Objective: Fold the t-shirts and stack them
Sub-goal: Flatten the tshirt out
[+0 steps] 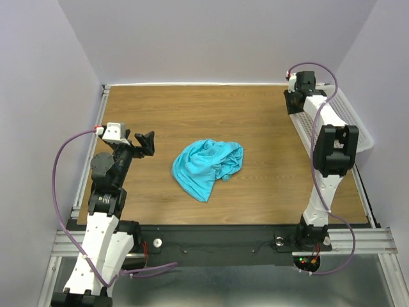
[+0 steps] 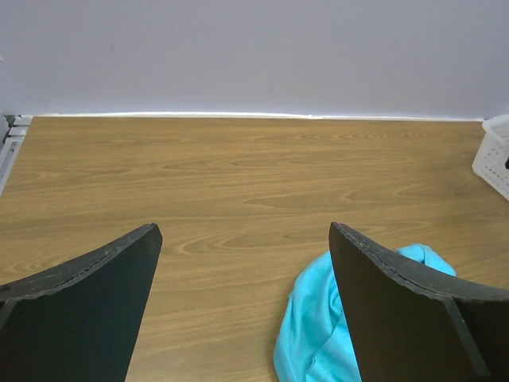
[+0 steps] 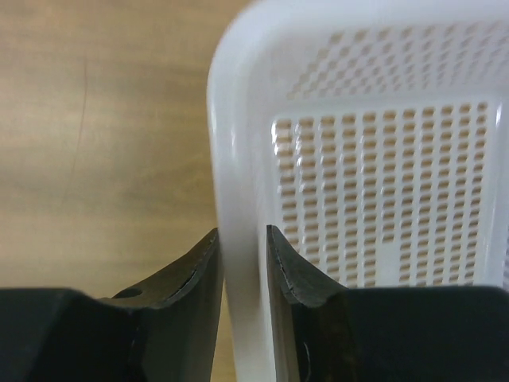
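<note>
One turquoise-blue t-shirt [image 1: 208, 165] lies crumpled in a heap near the middle of the wooden table. It also shows in the left wrist view [image 2: 318, 326], partly behind the right finger. My left gripper [image 1: 144, 142] is open and empty, held above the table to the left of the shirt, apart from it. My right gripper [image 1: 295, 94] is at the far right, slightly open at the left rim of the white mesh basket [image 3: 238, 199]; the rim sits between its two fingers.
The white plastic mesh basket [image 1: 345, 121] stands along the table's right edge, empty as far as the right wrist view shows; its corner shows in the left wrist view [image 2: 495, 155]. Pale walls close in the back and sides.
</note>
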Available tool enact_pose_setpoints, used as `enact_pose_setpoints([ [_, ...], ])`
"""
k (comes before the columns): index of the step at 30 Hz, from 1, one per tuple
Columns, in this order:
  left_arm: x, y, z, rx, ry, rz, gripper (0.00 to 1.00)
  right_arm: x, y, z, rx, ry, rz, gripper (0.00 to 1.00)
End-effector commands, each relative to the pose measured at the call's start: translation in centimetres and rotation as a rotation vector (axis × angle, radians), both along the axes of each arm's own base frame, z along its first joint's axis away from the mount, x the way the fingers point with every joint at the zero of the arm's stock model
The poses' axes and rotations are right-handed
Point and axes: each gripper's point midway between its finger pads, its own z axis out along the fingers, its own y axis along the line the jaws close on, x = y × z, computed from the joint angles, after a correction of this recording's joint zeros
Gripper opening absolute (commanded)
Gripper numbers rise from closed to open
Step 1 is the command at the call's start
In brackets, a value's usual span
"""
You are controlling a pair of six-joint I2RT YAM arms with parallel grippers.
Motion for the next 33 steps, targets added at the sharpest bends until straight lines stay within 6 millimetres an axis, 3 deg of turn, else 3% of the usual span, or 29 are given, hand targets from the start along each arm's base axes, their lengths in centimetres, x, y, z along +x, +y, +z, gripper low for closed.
enact_pose_setpoints([
  [1, -0.3, -0.1, 2.2, 0.0, -0.083, -0.008, 0.98, 3.6, -0.1, 0.9, 0.026, -0.085, -0.089, 0.35],
  [3, -0.3, -0.1, 2.1, 0.001, -0.08, -0.007, 0.98, 4.4, -0.2, 1.1, 0.028, -0.101, -0.102, 0.49],
  [6, -0.3, -0.1, 2.1, -0.002, -0.08, -0.006, 0.98, 4.6, -0.3, 2.2, 0.022, -0.123, -0.099, 0.61],
  [10, -0.1, -0.3, 1.8, -0.001, -0.072, -0.02, 0.98, 4.6, -0.6, 3.2, -0.001, -0.138, -0.094, 0.64],
  [15, -0.1, -0.4, 1.8, -0.005, -0.071, -0.027, 0.98, 4.5, -1.1, 2.5, -0.023, -0.121, -0.1, 0.61],
  [18, -0.2, -0.5, 1.9, -0.005, -0.074, -0.028, 0.98, 4.7, -0.9, 1.7, -0.007, -0.11, -0.104, 0.53],
  [28, -0.2, -0.6, 1.7, -0.007, -0.069, -0.035, 0.98, 3.9, -0.4, -0.7, 0.041, -0.057, -0.132, 0.51],
  [30, -0.1, -0.6, 1.7, -0.007, -0.067, -0.033, 0.98, 3.7, -0.4, -0.9, 0.046, -0.055, -0.147, 0.48],
  [33, -0.1, -0.6, 1.6, -0.008, -0.065, -0.035, 0.98, 3.4, -0.2, -1.7, 0.068, -0.04, -0.166, 0.34],
])
